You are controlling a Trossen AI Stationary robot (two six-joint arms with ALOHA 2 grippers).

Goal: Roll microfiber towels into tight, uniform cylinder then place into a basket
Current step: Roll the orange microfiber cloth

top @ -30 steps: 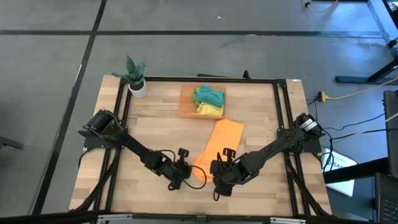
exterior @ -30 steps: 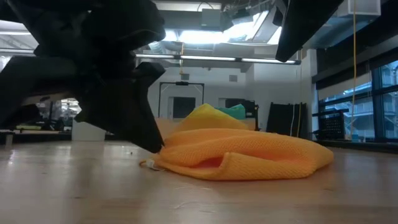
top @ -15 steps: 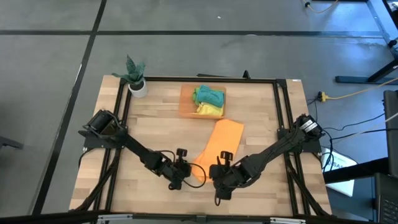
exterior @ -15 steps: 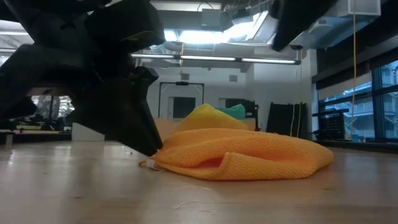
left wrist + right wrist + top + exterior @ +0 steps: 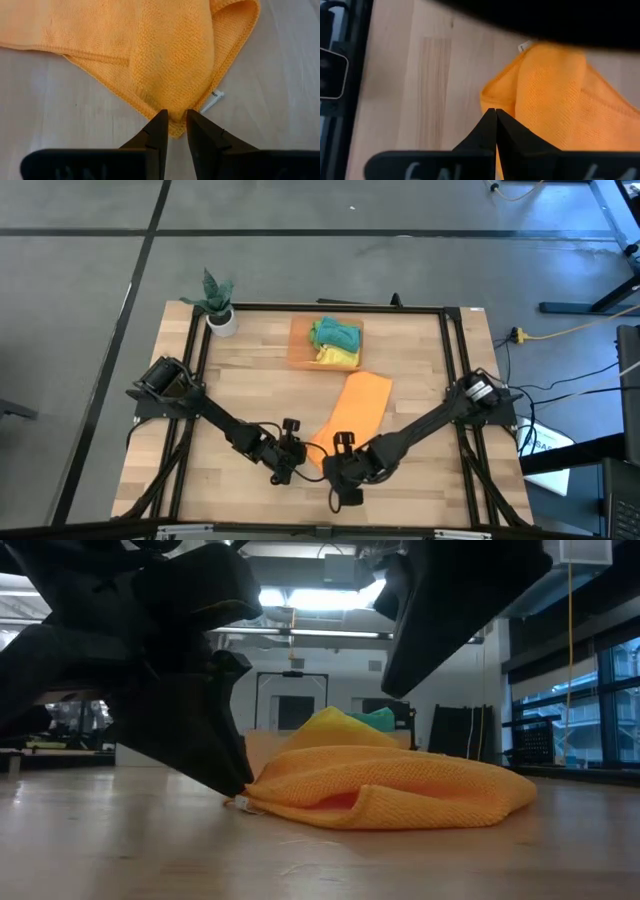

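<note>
The left gripper (image 5: pixel 173 122) sits at the orange towel (image 5: pixel 352 415) corner, fingers slightly apart — nothing clamped. The right gripper (image 5: pixel 495 120) (fingers pressed together, empty) hovers just beside it.

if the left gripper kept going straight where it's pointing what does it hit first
Most likely the near corner of the folded orange microfiber towel: the left gripper points at it with jaws slightly parted, its fingertips right at the hem by the white tag.

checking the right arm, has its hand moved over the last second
Yes. In the high view the right hand has shifted toward the left hand, across the orange towel's near end, away from the table's right rail.
</note>
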